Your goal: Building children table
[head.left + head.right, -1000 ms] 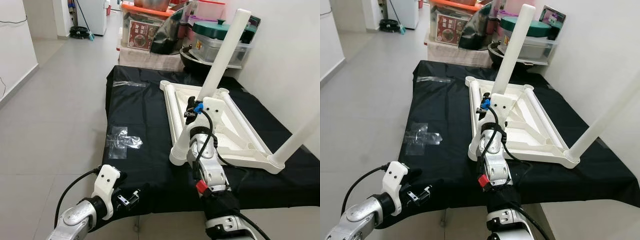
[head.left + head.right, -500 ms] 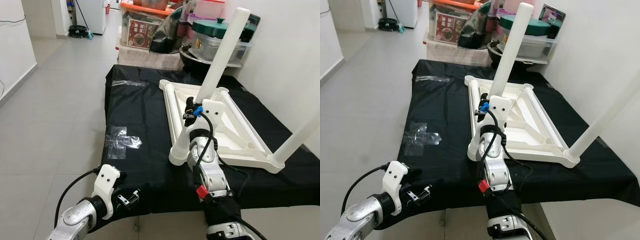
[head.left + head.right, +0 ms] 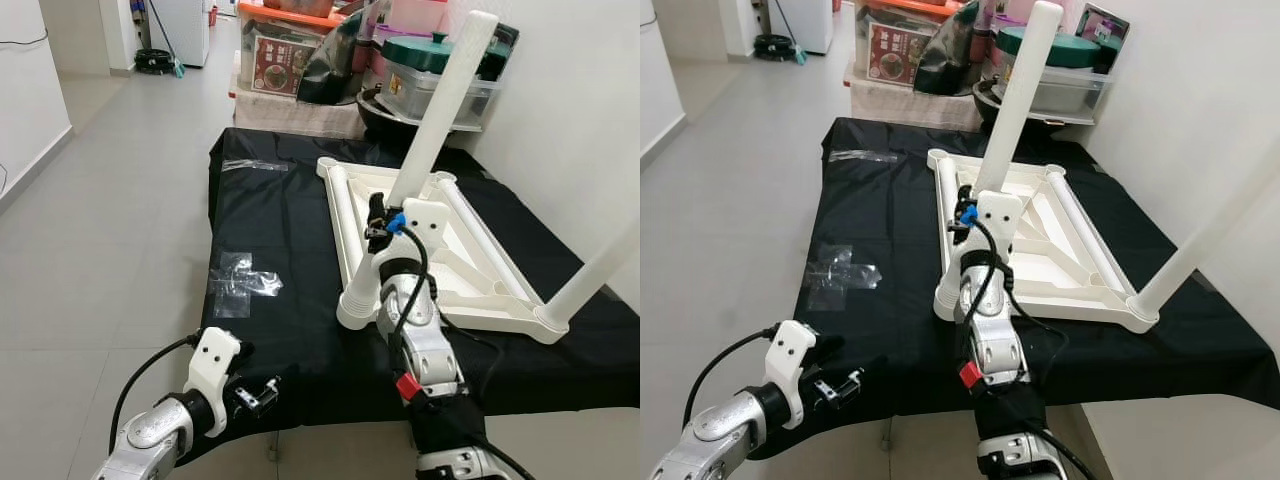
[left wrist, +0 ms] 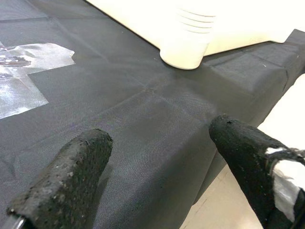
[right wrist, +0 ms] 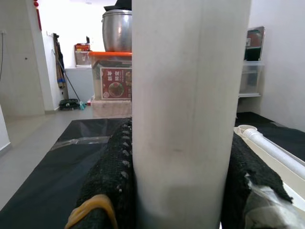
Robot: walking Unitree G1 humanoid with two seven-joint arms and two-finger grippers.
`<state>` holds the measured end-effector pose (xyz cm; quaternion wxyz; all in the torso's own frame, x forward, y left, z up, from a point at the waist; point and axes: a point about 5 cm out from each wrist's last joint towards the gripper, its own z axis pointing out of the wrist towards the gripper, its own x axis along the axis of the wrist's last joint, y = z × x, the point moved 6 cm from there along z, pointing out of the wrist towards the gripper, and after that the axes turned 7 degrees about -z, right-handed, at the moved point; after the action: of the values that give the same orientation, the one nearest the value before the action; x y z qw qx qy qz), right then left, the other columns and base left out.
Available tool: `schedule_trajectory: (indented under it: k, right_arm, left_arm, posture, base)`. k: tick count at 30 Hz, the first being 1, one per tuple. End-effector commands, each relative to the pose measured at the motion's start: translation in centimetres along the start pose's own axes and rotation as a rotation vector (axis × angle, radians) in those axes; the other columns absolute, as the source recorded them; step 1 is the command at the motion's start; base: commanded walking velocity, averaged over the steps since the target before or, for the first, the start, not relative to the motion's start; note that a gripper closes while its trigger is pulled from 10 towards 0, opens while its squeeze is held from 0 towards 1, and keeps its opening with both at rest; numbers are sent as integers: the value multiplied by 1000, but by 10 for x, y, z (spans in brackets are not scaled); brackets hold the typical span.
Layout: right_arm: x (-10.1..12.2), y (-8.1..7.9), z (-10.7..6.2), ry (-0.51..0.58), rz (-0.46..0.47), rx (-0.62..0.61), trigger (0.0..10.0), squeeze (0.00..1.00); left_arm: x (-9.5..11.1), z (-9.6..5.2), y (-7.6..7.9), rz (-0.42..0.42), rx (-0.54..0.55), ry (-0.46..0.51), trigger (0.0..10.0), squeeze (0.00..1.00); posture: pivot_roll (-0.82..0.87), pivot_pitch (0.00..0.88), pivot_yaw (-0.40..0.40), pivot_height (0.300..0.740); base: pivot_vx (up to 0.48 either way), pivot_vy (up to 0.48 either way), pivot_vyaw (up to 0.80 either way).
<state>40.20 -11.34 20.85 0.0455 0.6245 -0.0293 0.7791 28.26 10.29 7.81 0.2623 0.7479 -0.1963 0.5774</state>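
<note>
On my far left the left gripper [image 3: 262, 393] hangs low at the near edge of the counter [image 3: 290, 230], jaws spread apart and holding nothing; its wrist view shows only black cloth between the two fingers. Just beyond it a scrap of clear plastic wrap [image 3: 243, 281] lies flat on the cloth, well apart from the work.

Moving right, the white table top [image 3: 440, 250] lies upside down on the counter. My right gripper [image 3: 377, 218] is up over the frame, jaws clenched on the tilted leg [image 3: 443, 108], which leans away toward the far right; the right wrist view shows both fingers [image 5: 112, 181] pressed to its sides. Whether its foot is seated in a socket I cannot tell, since the arm hides it.

My worry is leverage: I grip the leg low, so any twist could swing the long top end toward the pots and bins [image 3: 420, 65] behind. Pushing down off-axis could also slide the whole frame on the cloth, or jam the leg crooked. At far right another leg [image 3: 595, 275] already stands in its corner.
</note>
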Motion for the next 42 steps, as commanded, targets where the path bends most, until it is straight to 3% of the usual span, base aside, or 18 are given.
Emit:
schedule_trajectory:
  k: [1,21,42]
  right_arm:
    - [-28,14,-2,-112,-45,-21,0,0]
    - [-4,14,10,-79,-31,-4,0,0]
    - [2,15,2,-44,15,-19,0,0]
  left_arm:
    - [-3,2,-1,1,0,-10,10000,0]
    - [-2,5,-3,7,-2,-9,10000,0]
    - [-5,5,-3,14,-5,-19,10000,0]
  posture:
    - [46,0,-151,740]
    - [43,0,-148,740]
    - [40,0,-141,740]
  base:
    - [0,0,0]
    - [0,0,0]
    - [0,0,0]
